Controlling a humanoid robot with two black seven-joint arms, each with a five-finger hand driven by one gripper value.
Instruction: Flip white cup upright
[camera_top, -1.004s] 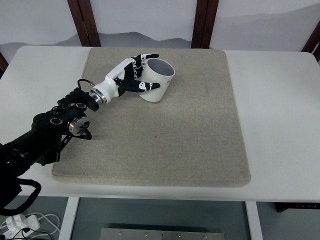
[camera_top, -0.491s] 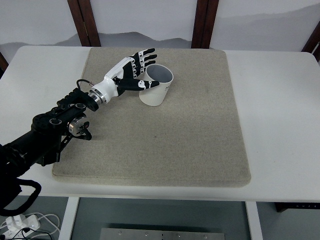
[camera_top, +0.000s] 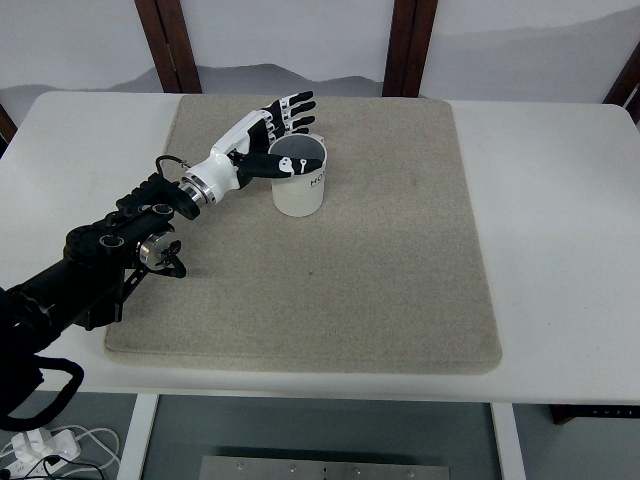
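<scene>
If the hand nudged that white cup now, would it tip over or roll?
The white cup stands upright on the mat, so it probably slides or tips rather than rolls. It looks empty, likely light. The left hand rests against its rim.

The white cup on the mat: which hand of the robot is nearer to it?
Left. The left hand is right at the white cup, thumb lying across its rim, fingers spread just behind it. The right hand is not in view at all.

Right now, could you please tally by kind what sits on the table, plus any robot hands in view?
White cup: 1
Beige mat: 1
Robot left hand: 1
Total: 3
</scene>
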